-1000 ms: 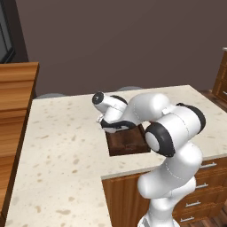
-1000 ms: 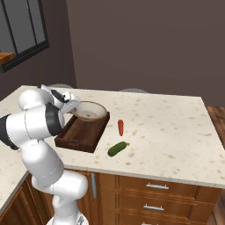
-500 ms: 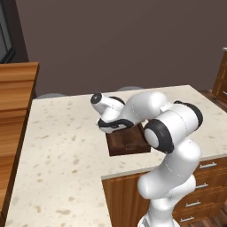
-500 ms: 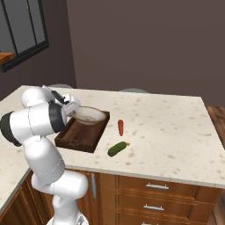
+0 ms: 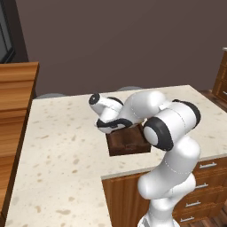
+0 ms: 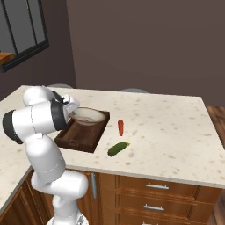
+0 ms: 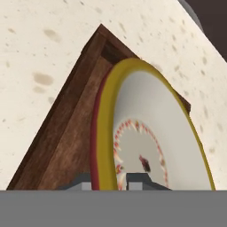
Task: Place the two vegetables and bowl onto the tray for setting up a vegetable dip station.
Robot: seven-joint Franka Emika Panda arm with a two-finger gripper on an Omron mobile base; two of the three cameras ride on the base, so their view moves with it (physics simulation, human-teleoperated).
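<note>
The bowl [image 6: 90,116], off-white inside with a tan rim, hangs tilted just over the far end of the dark-brown wooden tray [image 6: 79,136]. My gripper [image 6: 73,112] is shut on its left rim. In the hand view the bowl [image 7: 150,128] stands on edge, its rim pinched between my gripper's [image 7: 109,181] two fingertips, with the tray [image 7: 62,133] behind it. The slim red vegetable [image 6: 120,127] and the dark-green cucumber-like one [image 6: 117,149] lie on the counter right of the tray. In the left base view my hand [image 5: 111,125] is over the tray [image 5: 128,142].
The pale speckled counter [image 6: 167,127] runs on to the right of the vegetables and ends at a front edge above wooden drawers [image 6: 154,193]. A dark wall stands behind it. A wooden surface [image 5: 15,88] lies to the far left.
The hand has carried the bowl a little lower and closer to the tray's far end. The two vegetables and the tray have stayed put.
</note>
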